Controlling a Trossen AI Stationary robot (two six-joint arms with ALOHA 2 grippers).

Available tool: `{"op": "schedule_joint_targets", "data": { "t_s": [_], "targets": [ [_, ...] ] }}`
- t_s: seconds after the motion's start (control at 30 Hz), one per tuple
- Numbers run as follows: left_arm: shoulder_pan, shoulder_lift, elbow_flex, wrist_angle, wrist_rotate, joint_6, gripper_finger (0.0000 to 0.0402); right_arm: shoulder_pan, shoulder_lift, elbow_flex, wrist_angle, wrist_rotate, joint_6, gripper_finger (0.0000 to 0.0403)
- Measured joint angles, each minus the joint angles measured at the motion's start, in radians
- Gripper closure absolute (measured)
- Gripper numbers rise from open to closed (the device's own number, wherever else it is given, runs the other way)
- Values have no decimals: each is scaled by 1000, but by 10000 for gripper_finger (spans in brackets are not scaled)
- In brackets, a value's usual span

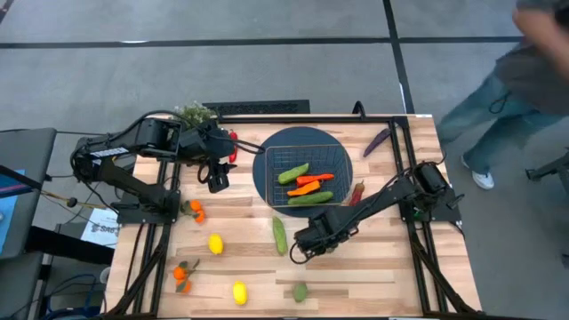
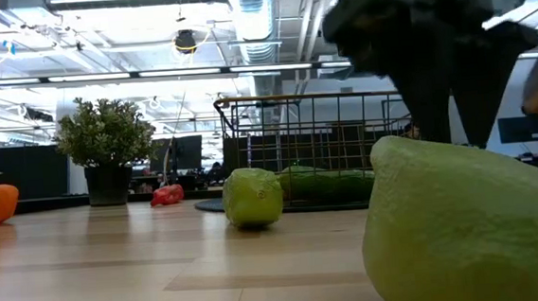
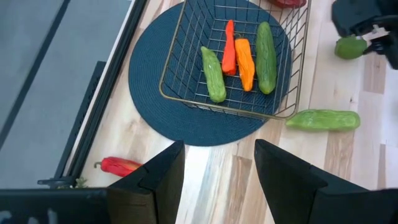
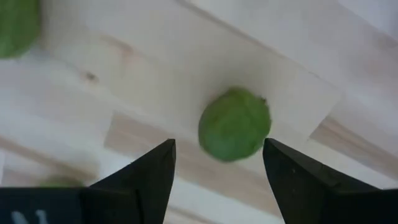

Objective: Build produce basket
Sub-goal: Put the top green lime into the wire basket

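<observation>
Right gripper (image 1: 303, 255) hangs with fingers spread over the lime (image 4: 234, 124) at the tabletop's 6 o'clock. Risk: round lime rolls if nudged off-centre. Left gripper (image 1: 217, 182) waits with fingers apart.

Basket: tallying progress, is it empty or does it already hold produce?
Not empty: the basket holds four pieces, two cucumbers, a carrot and a red pepper.

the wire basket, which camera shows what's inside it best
The left wrist view: the wire basket sits in the upper middle of the frame, with two green cucumbers, a red pepper and an orange carrot lying apart on its grid. The high view shows the same contents smaller. The low view shows its side wall, with a green cucumber visible through the wires. The right wrist view misses it.
</observation>
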Motion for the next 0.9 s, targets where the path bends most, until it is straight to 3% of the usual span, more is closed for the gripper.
{"op": "schedule_joint_targets", "data": {
  "t_s": [0.47, 0.9],
  "targets": [
    [0, 0, 0, 1, 4, -5, 220, 7, 0, -94, 77, -25, -11, 141],
    [0, 0, 0, 2, 4, -13, 220, 7, 27, -96, 150, 0, -52, 142]
  ]
}}
